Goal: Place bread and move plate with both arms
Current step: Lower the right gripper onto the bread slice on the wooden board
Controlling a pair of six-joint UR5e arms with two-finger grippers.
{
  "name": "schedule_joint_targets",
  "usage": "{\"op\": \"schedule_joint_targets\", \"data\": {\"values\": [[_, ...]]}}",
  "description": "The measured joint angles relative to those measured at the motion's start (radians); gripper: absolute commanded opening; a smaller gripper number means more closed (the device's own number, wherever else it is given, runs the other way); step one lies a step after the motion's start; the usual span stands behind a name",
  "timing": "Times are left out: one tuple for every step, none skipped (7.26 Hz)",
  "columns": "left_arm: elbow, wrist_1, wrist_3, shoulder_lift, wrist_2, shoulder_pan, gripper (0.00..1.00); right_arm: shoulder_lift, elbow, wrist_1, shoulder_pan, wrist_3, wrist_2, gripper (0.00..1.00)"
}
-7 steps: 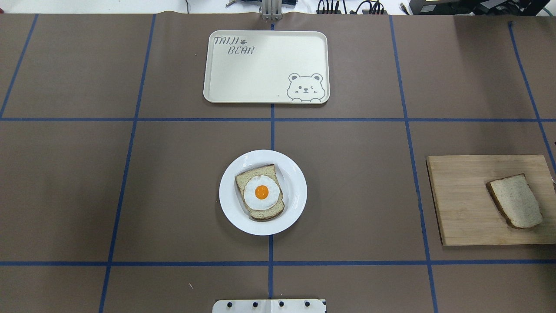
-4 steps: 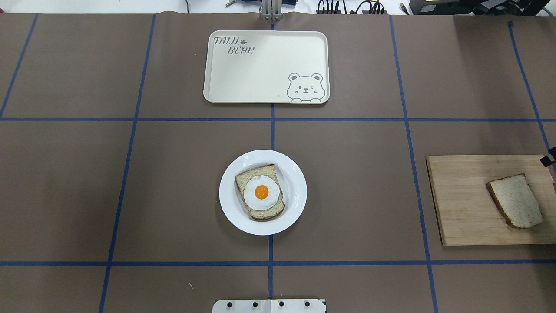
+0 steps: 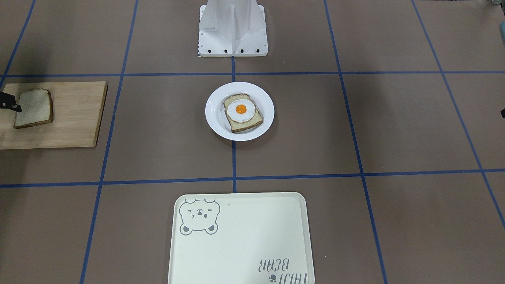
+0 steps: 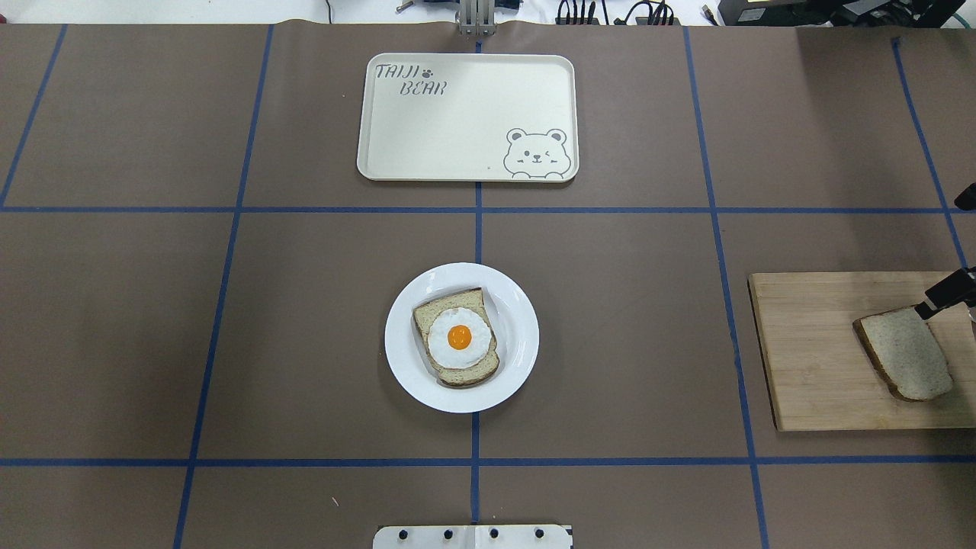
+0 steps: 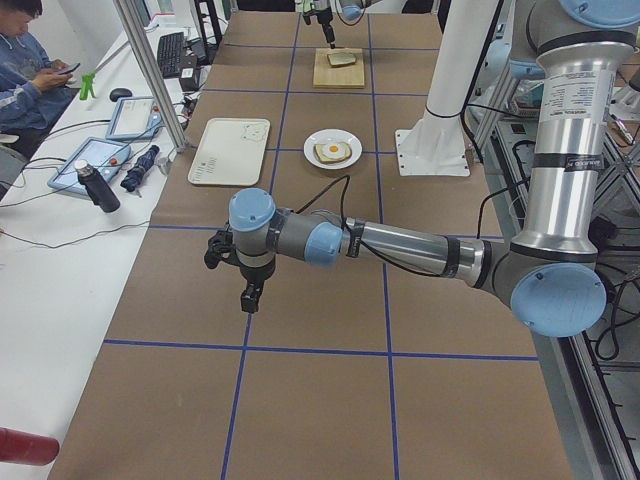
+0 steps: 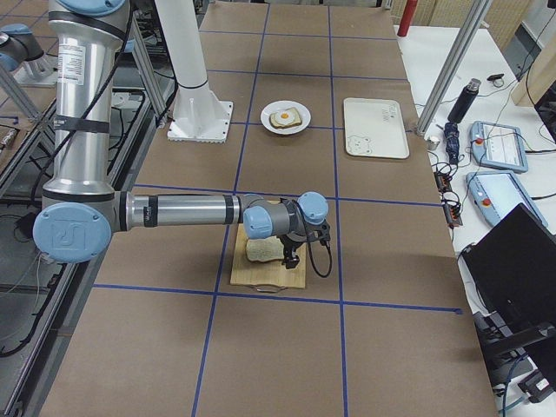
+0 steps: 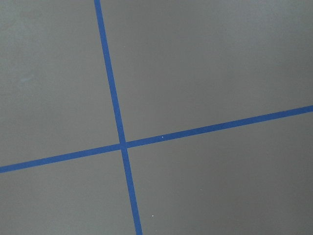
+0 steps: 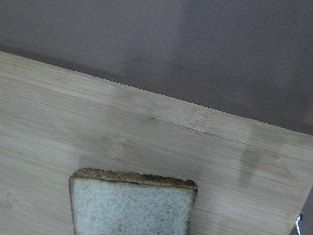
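Observation:
The white plate (image 4: 402, 366) sits mid-table and bears a slice topped with a fried egg (image 4: 459, 336). The plain bread (image 4: 905, 352) lies on a wooden board (image 4: 816, 358) at the right; it also shows in the front view (image 3: 34, 107) and the right wrist view (image 8: 132, 208). My right gripper (image 4: 954, 300) hangs at the board's far right corner, just beyond the bread. Two black fingers (image 4: 945, 293) show well apart, so it is open and holds nothing. My left gripper (image 5: 250, 292) hovers over bare table far to the left; it is open.
A cream tray with a bear drawing (image 4: 467, 118) lies at the table's far middle. The white base stand (image 3: 232, 29) is at the near middle edge. A person (image 5: 30, 60) sits by a side table with bottles and devices.
The right gripper has come in from the right edge of the overhead view and moved toward the bread. Plate, bread and tray have not moved.

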Motion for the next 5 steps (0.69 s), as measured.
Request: {"op": "schedule_joint_targets", "data": {"values": [[0.000, 0.000, 0.001, 0.001, 0.000, 0.000, 0.99, 0.010, -0.045, 0.041, -0.006, 0.004, 0.001, 0.65], [0.000, 0.000, 0.001, 0.001, 0.000, 0.000, 0.99, 0.014, -0.069, 0.076, -0.008, 0.023, 0.002, 0.61], [0.000, 0.000, 0.001, 0.001, 0.000, 0.000, 0.99, 0.015, -0.076, 0.096, -0.010, 0.056, 0.004, 0.62], [-0.001, 0.000, 0.001, 0.002, 0.000, 0.000, 0.99, 0.016, -0.081, 0.111, -0.012, 0.081, 0.004, 0.64], [-0.001, 0.000, 0.001, 0.002, 0.000, -0.001, 0.99, 0.016, -0.085, 0.120, -0.015, 0.092, 0.005, 0.64]]}}
